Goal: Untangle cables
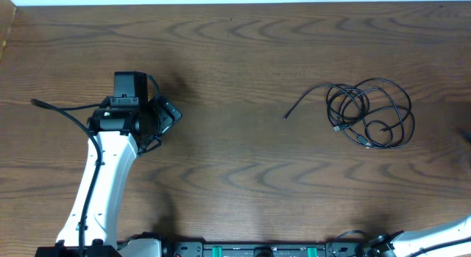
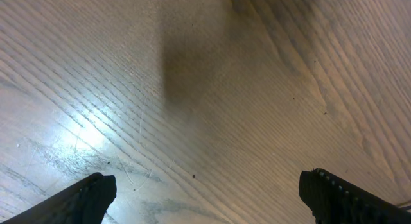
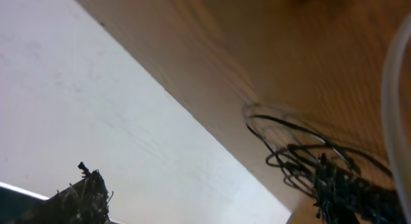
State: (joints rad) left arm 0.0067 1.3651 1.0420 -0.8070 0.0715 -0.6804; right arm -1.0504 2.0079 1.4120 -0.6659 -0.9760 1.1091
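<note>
Trouble is what I think about first. My left claw [image 2: 212, 205] is wide open and holds nothing. Only bare worktop [image 2: 192, 89] shows between its two dark fingers [image 2: 77, 201]. From above it sits at the left of the frame. If I send it all the way across, I think it could bump the pile and push it along instead of catching one cord.

The cables [image 1: 368, 113] are thin black loops lying over each other. If a claw bites into the thick middle, it may pinch many loops at once, and a pull would make the knot tighter. A fast tug could drag the whole bunch along too.

Now, where things are. The cables lie at the right of the frame from above, well apart from my left claw, with a wide stretch of bare wood between them. One loose end [image 1: 287, 117] pokes out on the left side of the pile, toward the middle of the frame. That looks like the safest bit to take. I can see black cords, and also a white one at the right edge of my right claw's view.

My right claw [image 3: 212, 205] is open wide too, with nothing in it. In its own view the cables sit at the lower right of the frame, near it but not between the fingers.
</note>
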